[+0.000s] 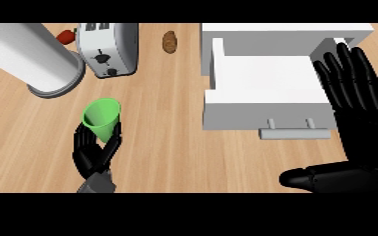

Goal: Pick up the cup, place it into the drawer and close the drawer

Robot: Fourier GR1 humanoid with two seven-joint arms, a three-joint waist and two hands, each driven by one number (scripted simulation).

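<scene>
Low in the frame at left, my left hand [94,152] curls its black fingers round the lower part of the green cup [102,118], a smooth tapered cone tilted with its open rim up and left, while at lower right my right hand [353,105] stands flat, fingers straight and spread beside the drawer. The white boxy drawer [266,87] lies open at centre right on the wood-grain counter [170,130], grey bar handle [294,132] toward me. Farther up are a glossy white cylinder [40,60], a metallic toaster [108,48] and a small brown oval potato [170,41].
</scene>
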